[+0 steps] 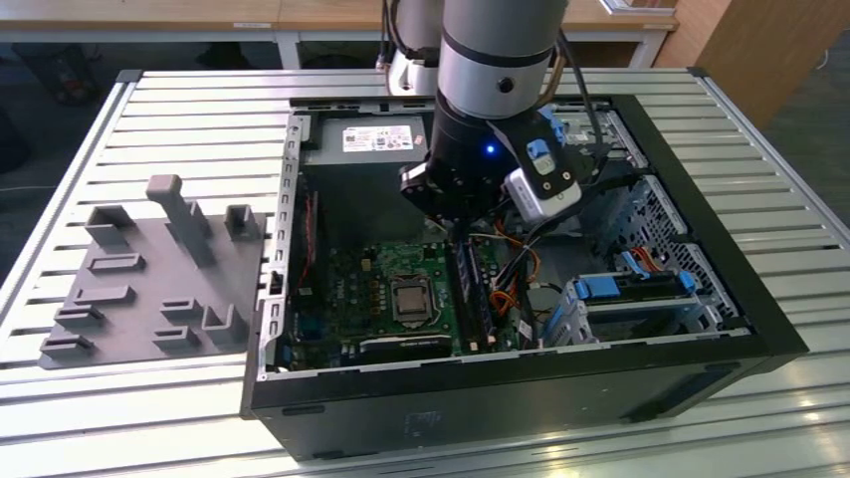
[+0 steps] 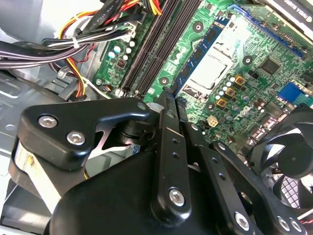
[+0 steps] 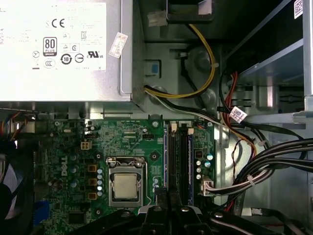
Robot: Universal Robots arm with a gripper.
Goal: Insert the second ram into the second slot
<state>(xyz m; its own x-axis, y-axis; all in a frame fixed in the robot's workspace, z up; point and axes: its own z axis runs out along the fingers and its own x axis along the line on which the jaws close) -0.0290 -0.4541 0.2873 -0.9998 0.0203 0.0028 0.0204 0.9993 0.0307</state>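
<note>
Jaws: on the gripper [image 2: 174, 98] drawn almost together, nothing seen pinched | second ram [image 2: 208, 41]: on edge in the slot beside the CPU socket [image 2: 211, 66], near end just ahead of the tips, long axis running away from them, parallel to the dark empty slots [image 2: 151, 44] | count: two blue sticks, one socket, empty slots uncertain

Looking straight down into an open computer case. A green motherboard [image 3: 127, 142] carries a silver processor [image 3: 125, 186] in its socket, with long dark memory slots [image 3: 182, 161] just beside it. The black gripper [image 3: 165, 197] hangs over one end of those slots. A grey power supply [image 3: 63, 49] with a white label borders the board. Bundled cables [image 3: 254, 176] in black, yellow and red cross the metal case.
</note>
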